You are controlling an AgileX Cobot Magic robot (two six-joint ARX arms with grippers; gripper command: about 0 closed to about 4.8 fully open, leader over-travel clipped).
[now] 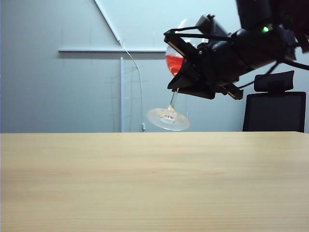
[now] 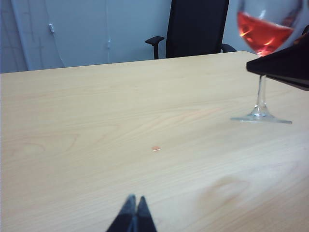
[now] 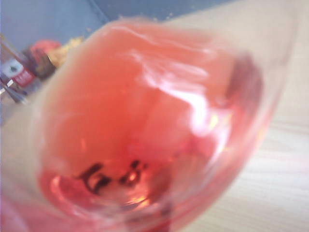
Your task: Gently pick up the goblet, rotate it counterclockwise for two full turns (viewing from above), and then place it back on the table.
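Glass goblet (image 1: pixel 173 87) tilted above table (image 1: pixel 145 179), clamped in R tool (image 1: pixel 179 79); L tool (image 2: pixel 133 212) together, low over table.

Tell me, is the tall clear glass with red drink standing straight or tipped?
Tipped. The tall clear glass with red drink hangs above the pale wooden table, its round foot slanted, held by the right gripper.
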